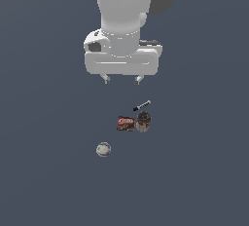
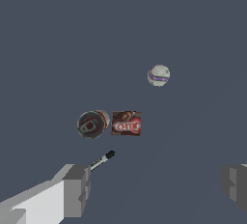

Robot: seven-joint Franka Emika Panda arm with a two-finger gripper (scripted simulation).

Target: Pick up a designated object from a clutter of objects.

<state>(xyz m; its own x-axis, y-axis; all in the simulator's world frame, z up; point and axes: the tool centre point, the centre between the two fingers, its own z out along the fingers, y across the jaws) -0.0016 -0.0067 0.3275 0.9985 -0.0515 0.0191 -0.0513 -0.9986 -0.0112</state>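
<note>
Above clutter, gripper [image 1: 122, 79] wide open, empty, ball [image 1: 103, 149] apart.

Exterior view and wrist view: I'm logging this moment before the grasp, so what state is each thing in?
Claw: open, empty, raised above the items.
Pale ball: resting alone, apart from the others, not held.
Red-brown packet: lying flat, right beside the can.
Dark round can: beside the packet.
Marker: lying flat, near the can.

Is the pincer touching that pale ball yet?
Apart. In the exterior view the open pincer hangs high above, with bare floor between it and the pale ball.
</note>
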